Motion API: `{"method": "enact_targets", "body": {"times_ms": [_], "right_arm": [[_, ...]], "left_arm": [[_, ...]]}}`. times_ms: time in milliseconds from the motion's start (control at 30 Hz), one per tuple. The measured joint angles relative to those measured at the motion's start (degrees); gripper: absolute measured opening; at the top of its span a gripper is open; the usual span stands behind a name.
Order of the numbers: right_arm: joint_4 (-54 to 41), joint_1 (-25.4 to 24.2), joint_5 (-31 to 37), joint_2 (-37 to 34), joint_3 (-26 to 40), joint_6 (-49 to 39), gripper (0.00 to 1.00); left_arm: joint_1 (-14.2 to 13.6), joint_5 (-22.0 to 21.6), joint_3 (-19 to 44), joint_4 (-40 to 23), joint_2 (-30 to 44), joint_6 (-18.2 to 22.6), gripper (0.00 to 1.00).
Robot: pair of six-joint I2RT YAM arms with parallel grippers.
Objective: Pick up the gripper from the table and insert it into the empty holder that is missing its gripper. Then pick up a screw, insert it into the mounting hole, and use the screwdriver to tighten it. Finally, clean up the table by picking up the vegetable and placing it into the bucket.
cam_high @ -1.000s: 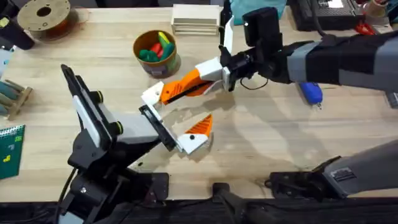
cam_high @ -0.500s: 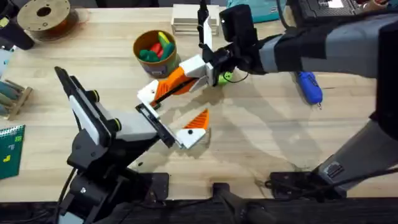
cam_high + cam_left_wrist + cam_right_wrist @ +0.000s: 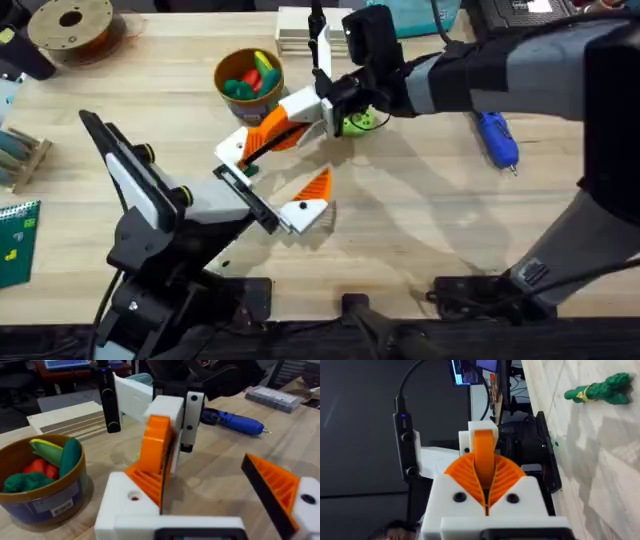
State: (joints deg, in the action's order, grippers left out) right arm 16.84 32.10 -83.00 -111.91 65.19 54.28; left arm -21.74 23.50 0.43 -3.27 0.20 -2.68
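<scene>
Right pincer (image 3: 262, 143) reaches across the counter (image 3: 430, 230) and is clamped shut on the little loose orange finger (image 3: 155, 445), which stands upright between its pads. My read is that it's held like that so the wedge can slide sideways into the white holder (image 3: 125, 505), the bare side of the left pincer (image 3: 272, 172).

The left pincer is spread wide with nothing in its grip. It seems to be just parked there, offering that empty mount while its other side already wears an orange pad (image 3: 318, 185). The piece sits right at the holder, touching or very nearly; I can't tell if it's fully seated.

The screw step hasn't started. The blue screwdriver (image 3: 497, 140) lies well apart on the right, and the green vegetable (image 3: 597, 390) is loose on the counter, not in the bucket (image 3: 222, 65).
</scene>
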Motion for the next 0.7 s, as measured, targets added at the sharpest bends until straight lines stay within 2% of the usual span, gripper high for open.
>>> {"method": "enact_targets", "body": {"times_ms": [167, 400, 700], "right_arm": [[0.0, -0.3, -1.1, -0.2, 0.0, 0.2, 0.019], [-1.1, -0.8, -4.3, -0.8, 0.0, 0.2, 0.019], [-1.1, -0.8, -4.2, -0.8, 0.0, 0.2, 0.019]], "left_arm": [[0.0, 1.4, 0.0, 0.0, 0.0, 0.0, 0.986], [0.4, 6.0, 0.0, 0.0, -0.1, 0.3, 0.987], [0.5, 6.1, 0.0, 0.0, -0.1, 0.2, 0.988]]}}
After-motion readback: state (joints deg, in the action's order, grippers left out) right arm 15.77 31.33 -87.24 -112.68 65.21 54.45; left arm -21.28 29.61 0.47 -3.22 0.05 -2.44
